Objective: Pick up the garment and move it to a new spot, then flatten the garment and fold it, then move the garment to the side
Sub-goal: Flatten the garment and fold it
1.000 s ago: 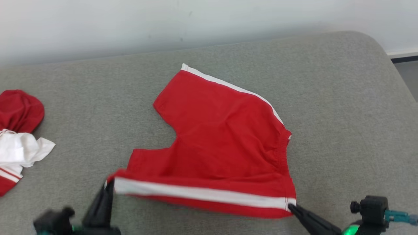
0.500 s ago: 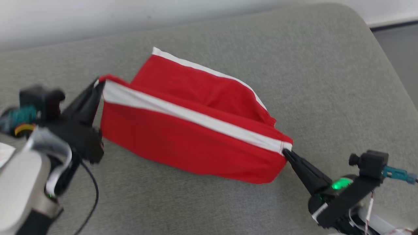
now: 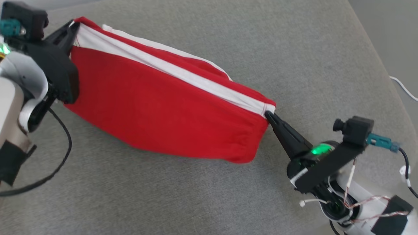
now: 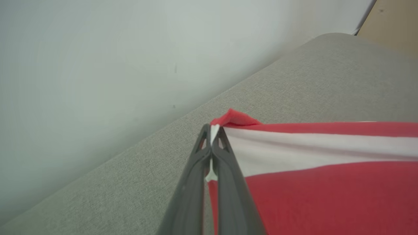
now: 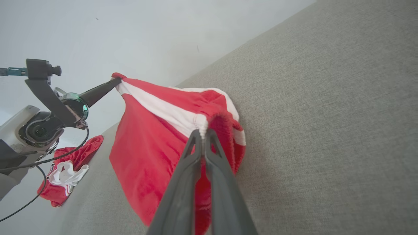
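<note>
The left tool is pinched tight on one corner of the garment. In the left wrist view, the two dark fingers of this tool meet on the end of the white stripe, and a small red tip of cloth pokes out past them. The right tool is likewise clamped, its fingertips gripping the opposite corner where the stripe ends at a stitched seam. The right wrist view shows this grip close up, beside the gathered waistband. A green light glows on the right wrist.

Between the two grips, the red garment is stretched taut along its striped edge, raised at the left end and lower at the right. The red panel hangs down below the stripe, and a second layer with its own white edge lies behind it. The garment is over the middle of the grey padded surface; I cannot tell whether its lowest fold touches it.

A black cable loops from the left arm. In the right wrist view, the left tool shows against the pale wall, and a heap of red and white cloth lies well apart on the same surface.
</note>
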